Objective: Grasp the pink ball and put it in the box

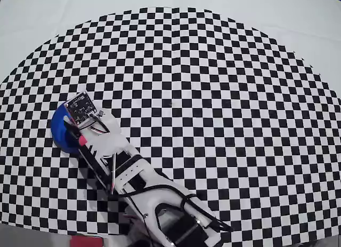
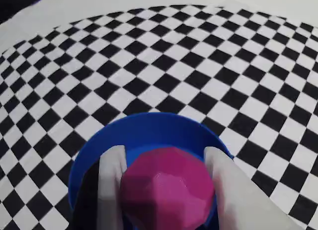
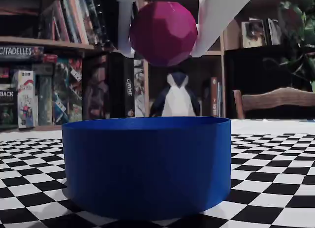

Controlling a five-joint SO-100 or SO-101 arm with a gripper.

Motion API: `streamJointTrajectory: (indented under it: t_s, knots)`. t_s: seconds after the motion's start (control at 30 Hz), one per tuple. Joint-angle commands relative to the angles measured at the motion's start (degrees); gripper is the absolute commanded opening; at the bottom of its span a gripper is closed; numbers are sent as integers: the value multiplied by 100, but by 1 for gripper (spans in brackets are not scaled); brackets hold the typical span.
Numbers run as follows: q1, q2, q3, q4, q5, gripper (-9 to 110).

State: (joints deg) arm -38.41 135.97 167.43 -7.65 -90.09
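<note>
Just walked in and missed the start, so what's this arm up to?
The arm's gripper is shut on the pink ball and holds it in the air right over the box, a round blue container on the checkered table. The ball is above the rim and not yet released, so dropping it in looks like the likely next step.

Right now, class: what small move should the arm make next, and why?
Probably open the jaws. The pink ball is clamped between them, hanging above the rim of the blue box; the wrist view shows the ball over the box's opening, so it should drop inside.
</note>
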Motion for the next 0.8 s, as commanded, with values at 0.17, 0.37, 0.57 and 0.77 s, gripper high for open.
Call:
streamJointTrajectory:
  t_s: [0.17,0.37,0.57,0.77]
  knots:
    - [-62,-334,-448,-35,35,0]
    - [-62,-589,-615,-44,35,0]
    - [-62,-870,-809,-44,35,0]
    - [-62,-1081,-958,-44,35,0]
